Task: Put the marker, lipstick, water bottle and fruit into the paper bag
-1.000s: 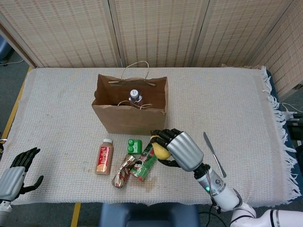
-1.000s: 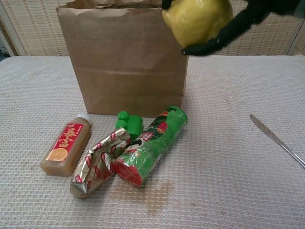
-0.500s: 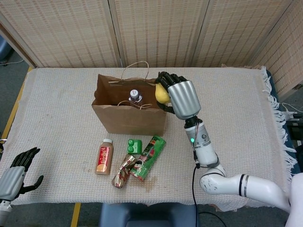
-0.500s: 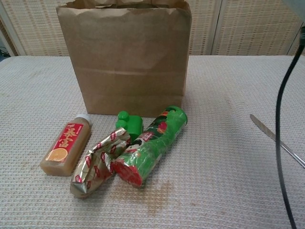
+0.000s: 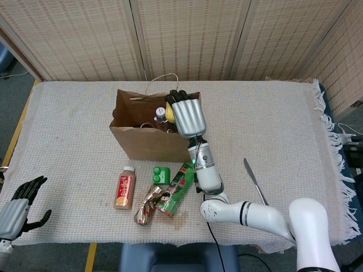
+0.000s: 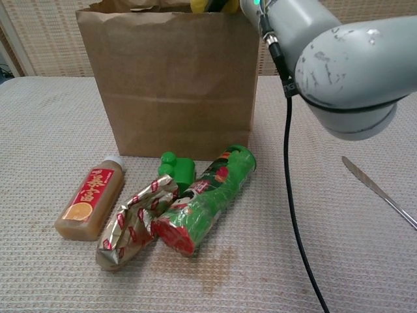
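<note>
While left hand (image 5: 20, 207) rests open, fingers spread, at near table edge, paper bag (image 5: 148, 139) stands mid-table, water bottle (image 5: 161, 113) inside; my right hand (image 5: 184, 112) grips yellow fruit (image 5: 170, 111) over bag mouth

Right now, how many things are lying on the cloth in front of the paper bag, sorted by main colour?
Green: 2, the small green bottle pack and the green snack tube
Orange-brown: 1, the juice bottle
Gold and red: 1, the foil snack wrapper
Silver: 1, the knife
Total: 5
</note>
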